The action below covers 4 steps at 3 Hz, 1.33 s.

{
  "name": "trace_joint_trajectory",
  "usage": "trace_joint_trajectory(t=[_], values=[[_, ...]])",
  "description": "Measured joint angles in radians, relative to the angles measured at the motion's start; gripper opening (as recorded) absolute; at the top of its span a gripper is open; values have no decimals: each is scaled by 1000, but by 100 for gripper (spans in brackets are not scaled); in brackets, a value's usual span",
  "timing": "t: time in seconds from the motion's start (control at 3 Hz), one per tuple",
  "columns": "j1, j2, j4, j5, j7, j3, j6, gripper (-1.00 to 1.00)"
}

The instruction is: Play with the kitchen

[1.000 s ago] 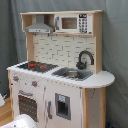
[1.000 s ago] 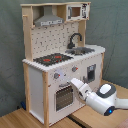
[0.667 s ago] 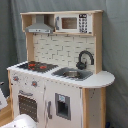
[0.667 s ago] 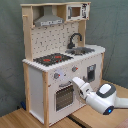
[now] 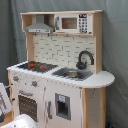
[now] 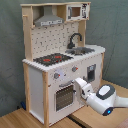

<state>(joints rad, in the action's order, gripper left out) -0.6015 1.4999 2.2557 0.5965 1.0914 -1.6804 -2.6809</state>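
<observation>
At three o'clock of the oven door (image 6: 65,96), my pincer (image 6: 80,84) nears the kitchen (image 6: 62,60) standing on the wooden tables (image 6: 20,119); its opening I cannot tell. Best approach: slow, square to the handle.

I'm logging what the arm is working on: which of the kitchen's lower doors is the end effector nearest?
The oven door, the windowed one below the stovetop. The end effector sits at its upper edge; the other door, under the sink, lies further toward the second exterior view's right.

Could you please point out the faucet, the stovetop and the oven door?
faucet (image 5: 86,58), first exterior view, its curved neck.
stovetop (image 6: 52,59), second exterior view, its black top.
oven door (image 6: 64,97), second exterior view, its window.
</observation>
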Motion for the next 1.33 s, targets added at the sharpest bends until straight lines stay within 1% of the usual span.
trace_joint_trajectory(t=[0.33, 0.67, 1.0, 1.33], values=[[-9, 0, 32, 40, 108, -16, -12, 100], [-26, 0, 55, 85, 209, -21, -26, 100], [-54, 0, 65, 132, 312, -21, -48, 100], [-89, 0, 60, 172, 403, -21, -69, 100]])
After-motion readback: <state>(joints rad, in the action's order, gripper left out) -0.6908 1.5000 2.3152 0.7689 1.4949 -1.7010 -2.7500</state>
